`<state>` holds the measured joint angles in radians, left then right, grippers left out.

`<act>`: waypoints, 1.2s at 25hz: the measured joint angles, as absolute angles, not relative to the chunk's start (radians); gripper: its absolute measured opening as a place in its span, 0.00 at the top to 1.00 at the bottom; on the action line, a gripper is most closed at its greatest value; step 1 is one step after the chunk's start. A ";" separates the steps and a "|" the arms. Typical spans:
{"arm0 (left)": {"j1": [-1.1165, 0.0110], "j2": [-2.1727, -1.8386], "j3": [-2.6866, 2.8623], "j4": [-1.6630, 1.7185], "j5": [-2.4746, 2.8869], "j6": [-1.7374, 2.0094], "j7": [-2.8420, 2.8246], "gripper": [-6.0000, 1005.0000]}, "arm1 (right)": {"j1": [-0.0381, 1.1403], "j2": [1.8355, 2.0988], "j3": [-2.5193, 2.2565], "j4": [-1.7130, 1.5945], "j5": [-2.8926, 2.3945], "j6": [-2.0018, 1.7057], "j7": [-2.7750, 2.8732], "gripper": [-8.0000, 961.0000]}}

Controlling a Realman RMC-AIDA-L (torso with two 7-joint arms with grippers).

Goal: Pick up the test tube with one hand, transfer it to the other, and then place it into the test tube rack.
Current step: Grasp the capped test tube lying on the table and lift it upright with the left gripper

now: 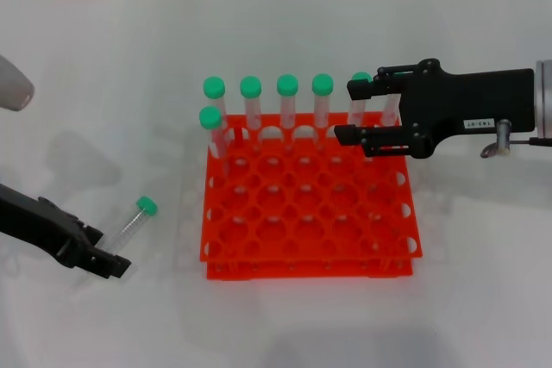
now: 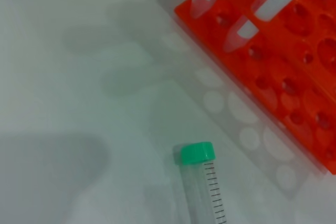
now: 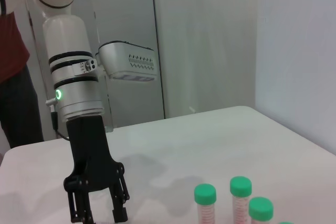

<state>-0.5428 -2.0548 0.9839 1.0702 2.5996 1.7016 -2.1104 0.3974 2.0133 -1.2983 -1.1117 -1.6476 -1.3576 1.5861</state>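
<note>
**Q:** ok so where's the test tube at right now? Is anyone holding it?

**A:** nope, it's lying flat on the white worktop, green cap pointing away from the robot, off to the left of the test tube rack and clear of it. The left gripper is low over the worktop with its jaws over the lower part of the tube. The left wrist view looks straight down the tube, cap end toward the rack corner. Nothing sits between those jaws, and in the right wrist view they look spread apart, so released.

**Q:** and the other arm?

**A:** the right gripper, the one with the little white label, is hovering over the far right corner of the rack. Its jaws are apart, with one of the racked tubes showing in the gap between them from the head view, but they aren't pinching it.

**Q:** how full is the rack?

**A:** seven green-capped tubes standing upright: six along the far row, plus one more at the left end of the next row. The rest of the holes are open.
</note>
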 joint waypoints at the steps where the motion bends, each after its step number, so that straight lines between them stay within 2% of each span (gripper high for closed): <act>1: -0.543 -2.054 0.984 1.070 2.600 1.702 -2.110 0.27 | 0.397 2.014 -1.298 -1.110 -1.648 -1.358 1.586 0.34; 17: -0.540 -2.051 0.983 1.063 2.602 1.704 -2.106 0.43 | 0.399 2.014 -1.299 -1.103 -1.645 -1.358 1.579 0.34; 30: -0.539 -2.046 0.984 1.053 2.611 1.709 -2.103 0.45 | 0.399 2.014 -1.308 -1.100 -1.643 -1.338 1.577 0.34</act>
<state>-0.5386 -2.0459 0.9840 1.0535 2.6113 1.7090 -2.1031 0.3988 2.0141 -1.3080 -1.0995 -1.6426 -1.3376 1.5771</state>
